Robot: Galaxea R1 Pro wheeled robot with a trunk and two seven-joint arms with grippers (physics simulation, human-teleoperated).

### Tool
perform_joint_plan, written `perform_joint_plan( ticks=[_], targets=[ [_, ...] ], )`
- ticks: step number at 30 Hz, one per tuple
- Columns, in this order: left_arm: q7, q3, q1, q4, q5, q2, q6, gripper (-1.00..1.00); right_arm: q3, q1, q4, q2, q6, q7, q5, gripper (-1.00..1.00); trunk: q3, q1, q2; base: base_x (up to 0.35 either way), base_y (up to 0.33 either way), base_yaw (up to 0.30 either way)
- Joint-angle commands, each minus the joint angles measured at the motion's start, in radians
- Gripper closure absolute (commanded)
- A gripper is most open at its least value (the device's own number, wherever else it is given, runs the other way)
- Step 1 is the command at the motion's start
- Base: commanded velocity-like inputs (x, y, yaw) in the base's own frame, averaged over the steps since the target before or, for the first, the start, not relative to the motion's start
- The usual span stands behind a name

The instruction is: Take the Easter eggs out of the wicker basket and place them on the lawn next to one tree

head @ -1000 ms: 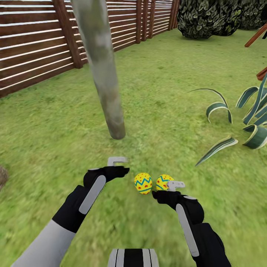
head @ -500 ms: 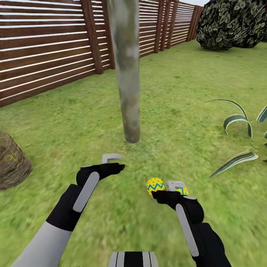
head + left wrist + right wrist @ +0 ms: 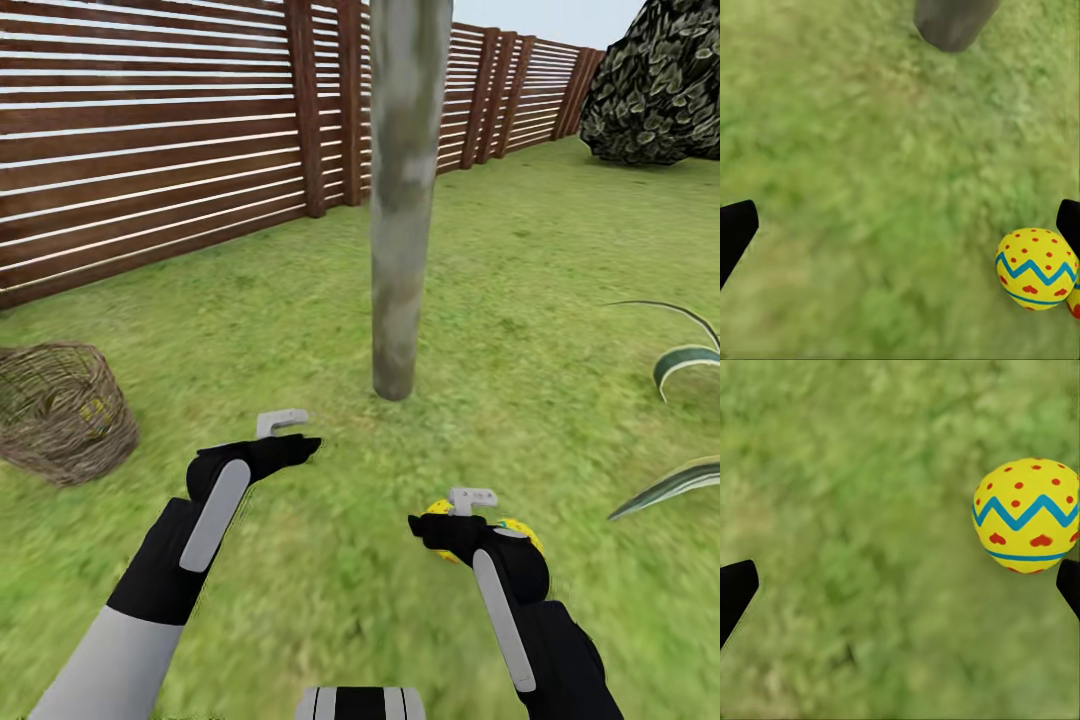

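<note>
While you look down from the head view, the lawn (image 3: 300,320) runs back to the slatted fence (image 3: 150,140) on your left and a dark bush (image 3: 660,90) at the far right. Open grass lies all round your arms, with nothing between them and the tree (image 3: 400,220), whose pale trunk meets the ground just ahead, slightly right of centre. Striped leaves of a low plant (image 3: 685,360) reach in from the right edge, well apart from your right arm.

Left of the trunk, near the picture's left edge, the basket (image 3: 60,415) sits on the grass; something yellow shows faintly through its weave, too blurred to call an egg.

Both your forearms stretch forward and low over the grass. Your left gripper (image 3: 285,435) hovers between basket and trunk, and in its wrist view its fingers (image 3: 735,229) stand wide apart with grass between them and an egg close by the right one. Your right gripper (image 3: 465,510) is spread wide too, holding nothing.

Two eggs lie on the grass under your right wrist, mostly hidden by it in the head view: one egg (image 3: 1029,515) shows whole beside a fingertip in the right wrist view, and a sliver of a second egg (image 3: 1074,298) touches it in the left wrist view.
</note>
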Motion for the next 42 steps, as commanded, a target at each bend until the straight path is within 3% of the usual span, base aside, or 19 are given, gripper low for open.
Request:
perform_joint_plan(
  ticks=[1, 19, 35, 42],
  targets=[
    [0.012, 0.003, 0.002, -0.006, 0.011, 0.0, 0.006, -1.0, 0.0, 0.0, -0.001, 0.0, 0.003, -0.01, -0.011, -1.0, 0.002, -0.001, 0.0, 0.0, 0.0, 0.263],
    [0.097, 0.016, 0.013, -0.095, 0.01, 0.003, 0.069, -1.0, 0.002, 0.0, -0.001, 0.001, 0.002, -0.01, -0.01, -1.0, 0.059, -0.009, 0.004, -0.01, 0.0, 0.263],
    [0.104, 0.018, 0.014, -0.104, 0.01, 0.003, 0.077, -1.0, 0.002, 0.0, -0.001, 0.001, 0.0, -0.01, -0.011, -1.0, 0.117, -0.016, 0.008, -0.29, 0.0, 0.14],
    [0.104, 0.018, 0.015, -0.103, 0.01, 0.004, 0.077, -1.0, 0.002, 0.0, -0.001, 0.001, 0.001, -0.01, -0.011, -1.0, 0.141, -0.019, 0.01, -0.087, 0.0, 0.199]
  ],
)
